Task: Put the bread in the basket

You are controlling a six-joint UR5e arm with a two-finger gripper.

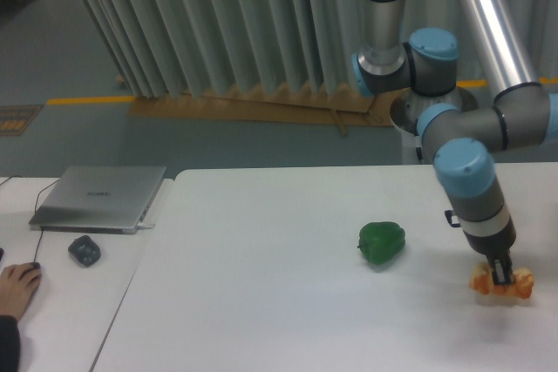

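Note:
The bread (522, 284) is a small golden-orange loaf with pale patches, lying on the white table (288, 302) near its right edge. My gripper (501, 276) points straight down on the middle of the loaf. Its dark fingers (500, 269) stand close together, pressed into the loaf, which bulges out on both sides of them. The bread seems to rest on the table or just above it. No basket shows clearly in view.
A green pepper (381, 242) lies to the left of the bread. A closed laptop (98, 198) and a dark mouse (84, 251) sit on the left table. A person's hand (17, 287) rests at the left edge.

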